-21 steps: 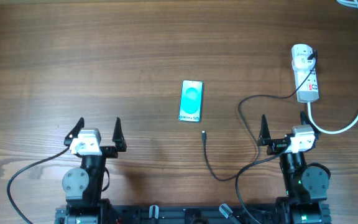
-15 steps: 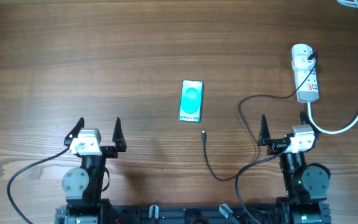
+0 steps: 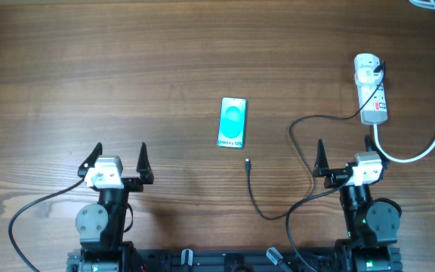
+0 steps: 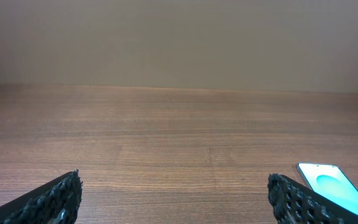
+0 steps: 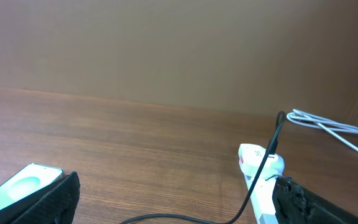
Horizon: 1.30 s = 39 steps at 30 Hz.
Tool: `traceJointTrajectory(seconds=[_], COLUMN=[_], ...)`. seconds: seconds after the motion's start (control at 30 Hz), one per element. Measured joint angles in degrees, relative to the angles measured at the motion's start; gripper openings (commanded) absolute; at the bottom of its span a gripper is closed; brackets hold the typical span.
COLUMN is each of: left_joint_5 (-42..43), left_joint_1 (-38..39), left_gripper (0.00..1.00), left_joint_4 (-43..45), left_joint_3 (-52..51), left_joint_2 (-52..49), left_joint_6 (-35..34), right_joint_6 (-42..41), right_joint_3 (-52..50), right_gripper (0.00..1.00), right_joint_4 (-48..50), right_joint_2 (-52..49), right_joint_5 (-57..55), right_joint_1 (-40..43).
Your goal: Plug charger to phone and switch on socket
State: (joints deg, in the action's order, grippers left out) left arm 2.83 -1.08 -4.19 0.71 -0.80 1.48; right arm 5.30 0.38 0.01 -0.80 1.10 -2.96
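The thin black charger cable [image 3: 249, 185] lies loose on the brown wooden table [image 3: 127, 60], its small dark connector tip [image 3: 247, 162] just below the flat rectangular turquoise-screened phone [image 3: 232, 122], near it but not touching. The cable loops rightward and up to the plug-block end of the white elongated power strip [image 3: 371, 98] with red markings, far right, from which a thick white lead [image 3: 429, 143] curls away. The left gripper [image 3: 119, 159] and right gripper [image 3: 344, 153] sit at the near edge, fingers spread, grasping nothing.
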Motion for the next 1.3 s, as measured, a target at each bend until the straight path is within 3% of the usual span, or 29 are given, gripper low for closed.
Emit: traceJointTrajectory(seconds=[1.0,1.2,1.3], left_joint_5=[0.1,8.1,16.3], left_joint_1=[0.0,0.6,0.6], left_gripper=[1.00,1.00,1.00], left_joint_4=[0.0,1.2,3.5], left_joint_3=[0.0,0.0,-0.1], left_joint_2=[0.0,0.0,0.0], left_joint_6=[-0.1,-6.3,-7.3], right_joint_6=[0.0,0.0,0.0], right_joint_3=[0.0,0.0,0.0], right_gripper=[1.00,1.00,1.00], right_joint_4=[0.0,0.0,0.0], right_joint_2=[0.0,0.0,0.0], right_joint_5=[0.0,0.0,0.0], right_joint_1=[0.0,0.0,0.0])
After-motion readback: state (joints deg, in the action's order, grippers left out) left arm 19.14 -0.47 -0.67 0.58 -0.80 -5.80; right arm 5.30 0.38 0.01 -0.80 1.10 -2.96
